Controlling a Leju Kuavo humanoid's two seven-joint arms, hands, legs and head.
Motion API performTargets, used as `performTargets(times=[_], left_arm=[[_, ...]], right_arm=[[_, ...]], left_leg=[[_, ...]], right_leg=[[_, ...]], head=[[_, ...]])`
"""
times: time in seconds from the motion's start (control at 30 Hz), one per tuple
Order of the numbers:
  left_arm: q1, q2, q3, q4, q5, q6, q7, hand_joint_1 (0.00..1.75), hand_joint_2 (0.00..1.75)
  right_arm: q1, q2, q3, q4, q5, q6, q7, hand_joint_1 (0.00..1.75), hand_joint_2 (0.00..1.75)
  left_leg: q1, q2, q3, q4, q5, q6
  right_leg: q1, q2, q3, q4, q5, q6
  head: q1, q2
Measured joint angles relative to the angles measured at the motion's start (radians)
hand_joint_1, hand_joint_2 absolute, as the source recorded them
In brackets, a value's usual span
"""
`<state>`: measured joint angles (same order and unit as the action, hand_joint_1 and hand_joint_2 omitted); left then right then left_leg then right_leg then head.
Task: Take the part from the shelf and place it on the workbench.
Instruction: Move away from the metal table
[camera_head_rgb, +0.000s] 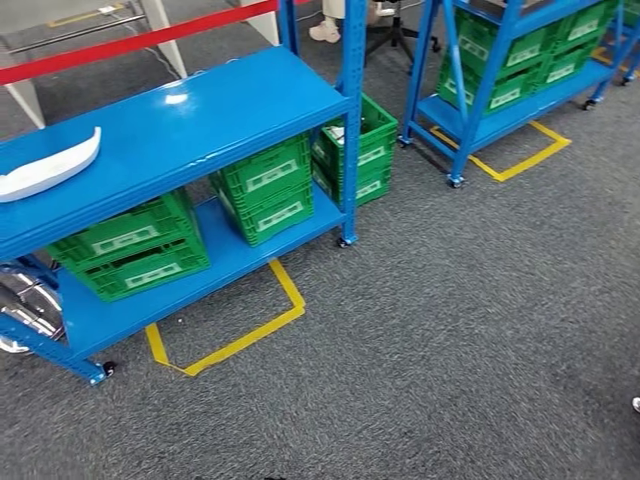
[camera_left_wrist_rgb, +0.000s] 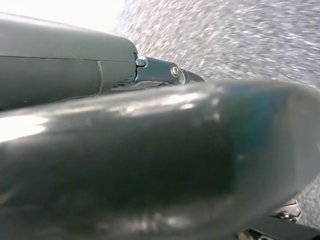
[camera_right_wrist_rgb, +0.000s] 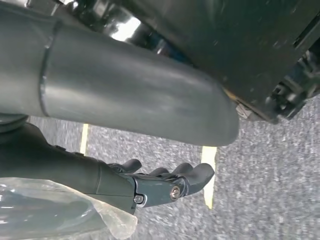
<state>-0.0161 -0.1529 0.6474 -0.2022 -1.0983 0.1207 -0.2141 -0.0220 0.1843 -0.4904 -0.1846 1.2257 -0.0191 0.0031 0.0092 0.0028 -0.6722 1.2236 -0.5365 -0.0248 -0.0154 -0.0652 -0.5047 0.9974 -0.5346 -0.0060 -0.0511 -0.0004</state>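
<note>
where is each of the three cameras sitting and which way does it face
Head view: high on the body, looking forward and down at a blue shelf bearing a white part, green crates below it, grey carpet.
Left wrist view: behind the left hand, whose thick grey thumb crosses the picture, blurred carpet beyond.
Right wrist view: behind the right hand, looking down at carpet and yellow floor tape.
Shared: the carpet in all three; yellow tape in the head and right wrist views.
</note>
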Motion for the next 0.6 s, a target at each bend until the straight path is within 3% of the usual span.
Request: performTargets(times=[0.07,0.13,0.2,0.23,0.3,0.33,0.4,0.43,0.47,0.53,0.6], left_arm=[[-0.001,0.002,0.0,0.0,0.0,0.001,0.0,0.0,0.0],[-0.005,0.002,0.0,0.0,0.0,0.002,-0.001,0.0,0.0],[-0.003,0.002,0.0,0.0,-0.003,0.004,-0.002,0.0,0.0],[0.0,0.002,0.0,0.0,-0.005,0.006,-0.003,0.0,0.0],[0.0,0.002,0.0,0.0,-0.007,0.013,-0.005,0.0,0.0],[-0.001,0.002,0.0,0.0,-0.008,0.017,-0.005,0.0,0.0],[-0.004,0.002,0.0,0.0,-0.008,0.022,-0.005,0.0,0.0],[-0.003,0.001,0.0,0.0,-0.009,0.022,-0.005,0.0,0.0],[-0.003,0.001,0.0,0.0,-0.009,0.022,-0.005,0.0,0.0],[-0.001,0.001,0.0,0.0,-0.009,0.023,-0.005,0.0,0.0],[-0.001,0.001,0.0,0.0,-0.009,0.026,-0.005,0.0,0.0]], right_arm=[[-0.001,0.0,-0.001,0.0,0.0,0.0,0.0,0.0,0.0],[-0.002,0.0,-0.002,0.0,0.0,0.0,0.0,0.0,0.0],[-0.006,0.0,-0.002,0.0,0.0,0.0,0.001,0.0,0.0],[-0.009,0.0,-0.002,0.0,0.001,0.0,0.001,0.0,0.0],[-0.01,0.0,-0.002,0.0,0.002,-0.008,-0.005,0.0,0.0],[-0.009,0.0,-0.002,0.0,0.004,-0.015,-0.009,0.0,0.0],[-0.005,0.0,-0.002,0.0,0.005,-0.025,-0.015,0.0,0.0],[-0.003,0.0,-0.002,0.0,0.006,-0.026,-0.016,0.0,0.0],[-0.001,0.0,-0.002,0.0,0.006,-0.027,-0.016,0.0,0.0],[-0.001,0.0,-0.002,0.0,0.005,-0.032,-0.017,0.0,0.0],[-0.005,0.0,-0.002,0.0,0.003,-0.039,-0.017,0.0,0.0]], left_leg=[[-0.007,0.043,0.068,-0.136,0.055,0.01],[-0.016,0.072,0.098,-0.199,0.061,0.022],[-0.017,0.055,0.099,-0.204,0.057,0.033],[-0.015,0.044,0.102,-0.208,0.059,0.039],[-0.008,0.022,0.106,-0.216,0.064,0.052],[-0.007,0.011,0.106,-0.216,0.064,0.056],[-0.006,-0.015,0.106,-0.215,0.063,0.059],[-0.006,-0.028,0.107,-0.215,0.062,0.059],[-0.006,-0.039,0.109,-0.214,0.061,0.059],[-0.004,-0.056,0.113,-0.21,0.055,0.054],[-0.006,-0.067,0.112,-0.201,0.048,0.044]], right_leg=[[0.003,-0.022,0.008,0.001,-0.01,0.008],[0.008,-0.044,0.011,0.0,-0.02,0.02],[0.011,-0.065,0.023,-0.004,-0.025,0.03],[0.01,-0.058,0.028,-0.001,-0.032,0.035],[0.006,-0.006,0.005,0.059,-0.071,0.042],[0.004,0.029,-0.027,0.123,-0.101,0.044],[0.003,0.059,-0.104,0.261,-0.147,0.048],[0.003,0.063,-0.13,0.294,-0.145,0.048],[0.003,0.063,-0.138,0.285,-0.119,0.049],[0.001,0.066,-0.103,0.166,-0.031,0.048],[0.0,0.077,-0.061,0.056,0.016,0.045]], head=[[0.0,0.0],[0.001,0.0],[0.002,0.0],[0.004,0.0],[0.009,0.0],[0.013,0.0],[0.017,0.0],[0.017,0.0],[0.016,0.0],[0.017,0.0],[0.018,0.0]])
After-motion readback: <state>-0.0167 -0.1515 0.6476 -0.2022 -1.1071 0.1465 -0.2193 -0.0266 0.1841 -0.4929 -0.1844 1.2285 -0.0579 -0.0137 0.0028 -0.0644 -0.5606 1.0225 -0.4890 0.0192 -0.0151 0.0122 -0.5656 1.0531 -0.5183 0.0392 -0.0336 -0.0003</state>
